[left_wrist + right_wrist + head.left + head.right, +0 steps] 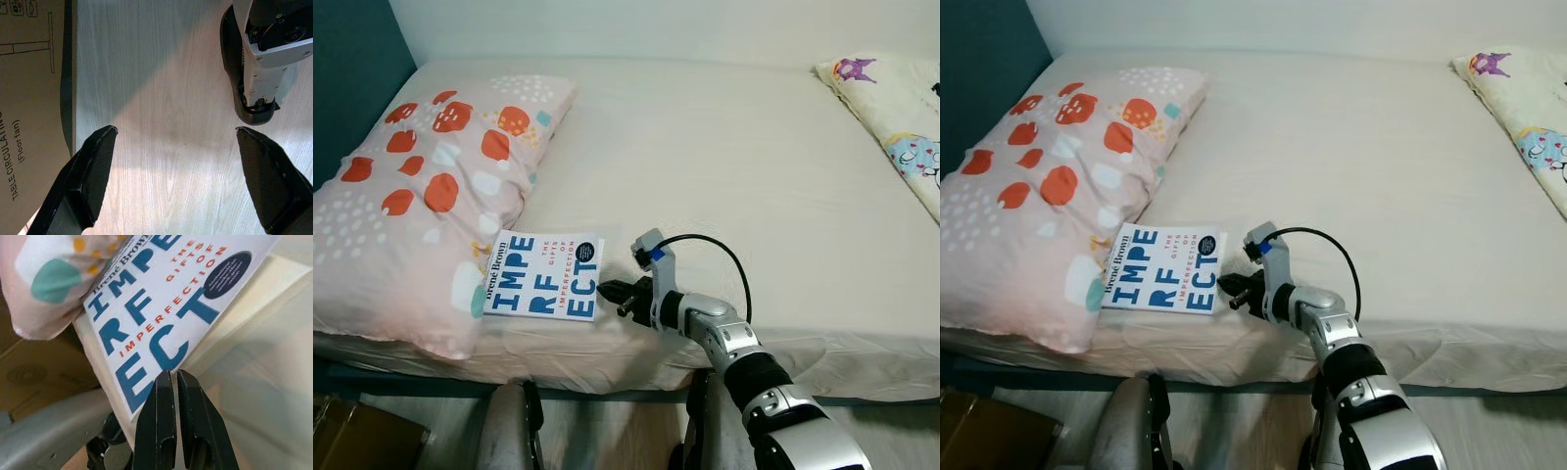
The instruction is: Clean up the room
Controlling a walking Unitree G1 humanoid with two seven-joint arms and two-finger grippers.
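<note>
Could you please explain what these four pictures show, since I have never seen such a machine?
This is a walking humanoid robot with two silver arms. Two pictures come from its head cameras, two from its wrists. On the cream-sheeted bed lie a pink pillow with red spots, a cartoon-print pillow and a white paperback with blue lettering. The right gripper, jaws nearly together, sits at the book's edge; whether it grips the book is unclear. The left gripper hangs open over the wooden floor beside a cardboard box.

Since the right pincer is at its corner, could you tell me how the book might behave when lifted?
The book looks a thin paperback, so probably light and likely to sag from a corner grip. Its glossy-looking cover may slip between the right pincer fingers.
</note>
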